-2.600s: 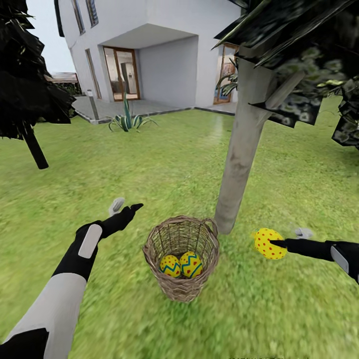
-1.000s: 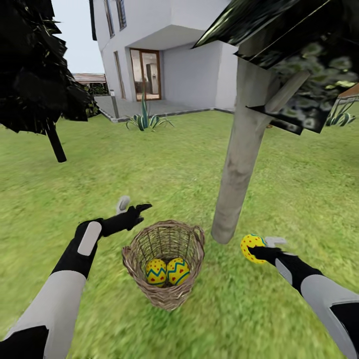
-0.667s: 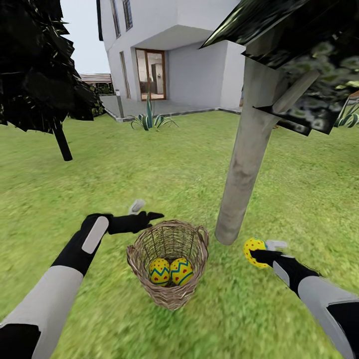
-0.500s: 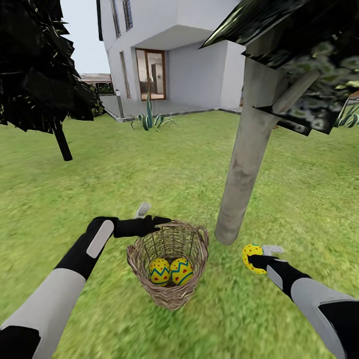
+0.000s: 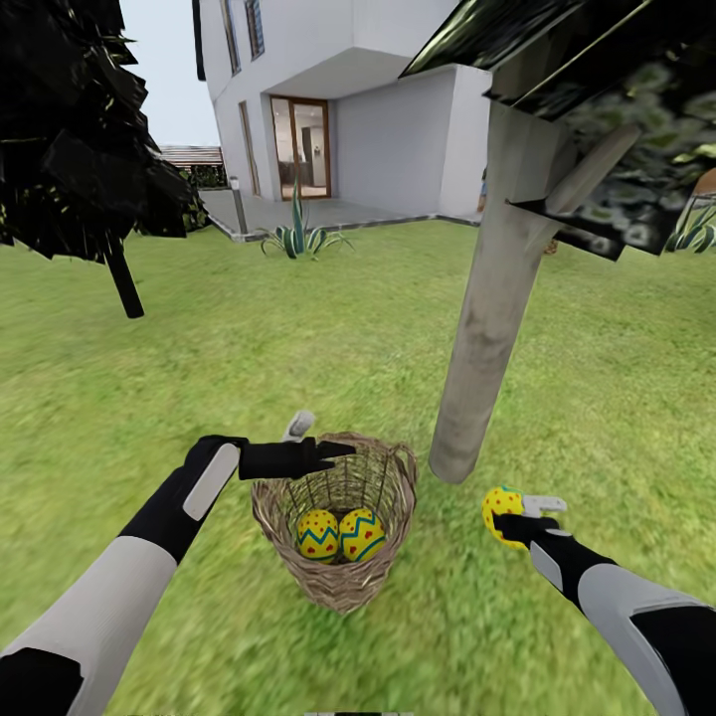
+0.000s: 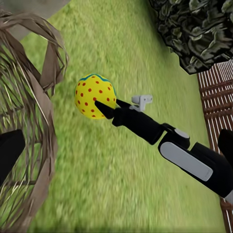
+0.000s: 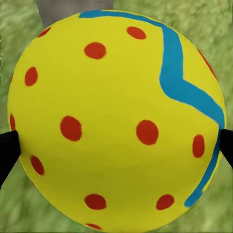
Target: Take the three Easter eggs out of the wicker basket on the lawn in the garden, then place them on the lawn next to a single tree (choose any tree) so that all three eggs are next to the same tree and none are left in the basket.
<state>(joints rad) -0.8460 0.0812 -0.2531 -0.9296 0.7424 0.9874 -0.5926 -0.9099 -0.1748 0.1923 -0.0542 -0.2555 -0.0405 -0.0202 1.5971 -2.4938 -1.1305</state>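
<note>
eggs, two (image 5: pixel 339 534), side by side at the bottom of the basket (image 5: pixel 298 572), lower centre of the head view, on the lawn (image 5: pixel 298 328). left gripper (image 5: pixel 323 438) just over the basket's far-left rim, fingers spread. tree (image 5: pixel 485 338) trunk rising just right of the basket, foot near its rim. third egg (image 5: pixel 500 507) at lower right, low over the grass near the trunk's foot, pinched in the right gripper (image 5: pixel 517 509); fingertips (image 7: pixel 7 145) pressed on both its sides in the right wrist view.
</note>
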